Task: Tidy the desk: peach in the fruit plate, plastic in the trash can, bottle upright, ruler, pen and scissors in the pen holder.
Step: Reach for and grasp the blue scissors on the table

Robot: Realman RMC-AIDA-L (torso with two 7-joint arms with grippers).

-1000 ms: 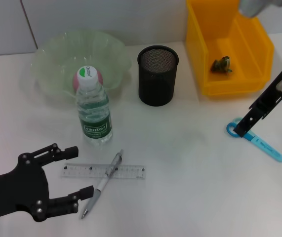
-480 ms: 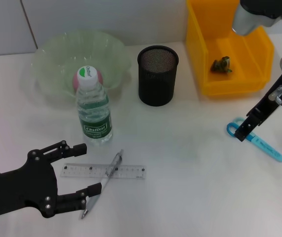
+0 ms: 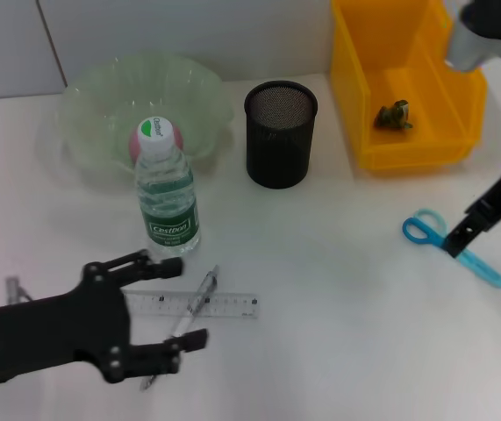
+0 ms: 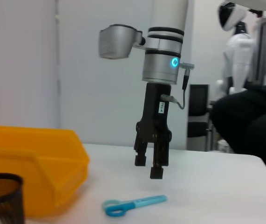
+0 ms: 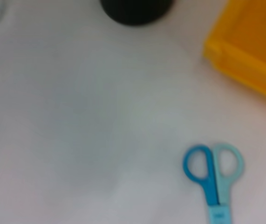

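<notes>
Pen [image 3: 182,326] lies crossed over the ruler [image 3: 193,304] on the worktop [image 3: 320,289], just in front of the upright bottle [image 3: 166,191]. The left gripper [image 3: 177,303] has its fingers spread wide high above the pen, so the step in hand looks like moving across over it. Next it moves on past the pen, still open.

Compared with a second ago, the left gripper has advanced rightward, high above the pen. The right gripper [image 4: 153,164] has moved lower over the scissors [image 3: 452,248] and drifted toward the outer edge; its fingers are slightly parted and empty. The scissors remain flat near the yellow bin [image 3: 425,149], the pen holder [image 3: 280,133] unmoved.
</notes>
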